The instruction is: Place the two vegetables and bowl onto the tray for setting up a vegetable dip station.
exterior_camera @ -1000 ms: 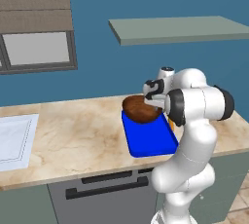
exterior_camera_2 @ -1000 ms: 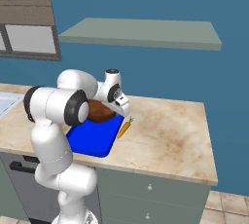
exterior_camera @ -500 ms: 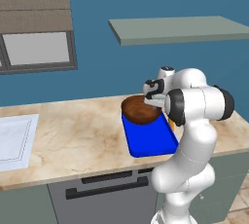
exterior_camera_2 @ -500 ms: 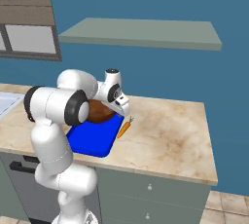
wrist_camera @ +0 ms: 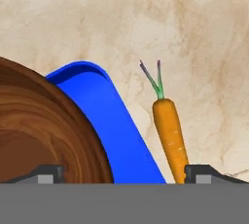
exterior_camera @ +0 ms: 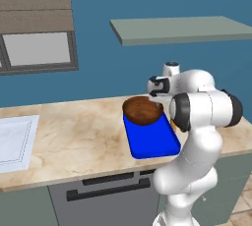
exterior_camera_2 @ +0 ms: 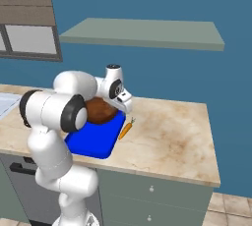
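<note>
The dark reddish-brown bowl (exterior_camera: 141, 111) (exterior_camera_2: 101, 111) (wrist_camera: 44, 130) sits on the far end of the blue tray (exterior_camera: 152, 141) (exterior_camera_2: 91, 141) (wrist_camera: 114, 121). The orange carrot (exterior_camera_2: 125, 130) (wrist_camera: 170, 133) lies on the counter just beside the tray's right rim. My gripper (exterior_camera: 160, 103) (exterior_camera_2: 125, 107) (wrist_camera: 124, 172) hovers over the tray's far right corner. It is open, with one fingertip (wrist_camera: 48, 172) over the bowl, the other (wrist_camera: 199, 172) by the carrot, and nothing held. The dark green vegetable is out of view.
A pale white sheet with a dotted border (exterior_camera: 15, 139) lies at the counter's left end. A grey shelf (exterior_camera: 182, 28) (exterior_camera_2: 142, 33) hangs above the counter. Bare marble counter (exterior_camera_2: 172, 141) stretches right of the carrot.
</note>
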